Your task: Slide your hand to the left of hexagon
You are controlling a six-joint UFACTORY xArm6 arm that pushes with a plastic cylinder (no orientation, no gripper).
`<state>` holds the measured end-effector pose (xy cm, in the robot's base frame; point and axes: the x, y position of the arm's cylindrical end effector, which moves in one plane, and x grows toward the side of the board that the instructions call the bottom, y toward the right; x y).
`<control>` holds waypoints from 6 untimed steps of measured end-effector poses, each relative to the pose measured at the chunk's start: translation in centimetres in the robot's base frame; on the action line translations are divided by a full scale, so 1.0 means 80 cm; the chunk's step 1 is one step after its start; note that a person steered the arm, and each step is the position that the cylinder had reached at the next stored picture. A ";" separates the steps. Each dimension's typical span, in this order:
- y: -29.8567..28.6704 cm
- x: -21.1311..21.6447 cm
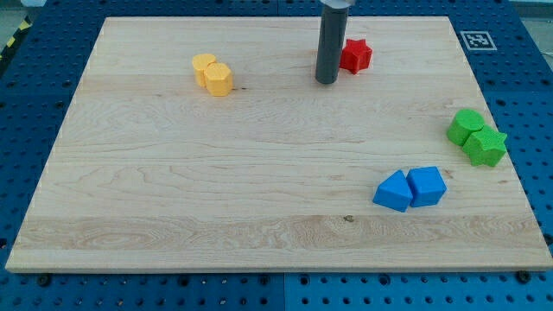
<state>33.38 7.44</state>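
Note:
My rod comes down from the view's top centre, and my tip [326,82] rests on the wooden board [173,190]. A red star-like block [355,55] sits just to the right of the rod, close to it. Two yellow blocks touch each other at the upper left: a hexagon-like one [219,79] and a rounder one [204,66] behind it, toward the view's top left. My tip is well to the right of the yellow pair, at about the same height in the view.
Two green blocks touch near the board's right edge: a rounded one [467,126] and a star-like one [486,146]. Two blue blocks touch at the lower right: a wedge-like one [393,192] and a cube [428,186]. A blue pegboard [26,104] surrounds the board.

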 end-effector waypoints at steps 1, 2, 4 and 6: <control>0.001 -0.003; -0.057 -0.021; -0.172 -0.077; -0.292 -0.051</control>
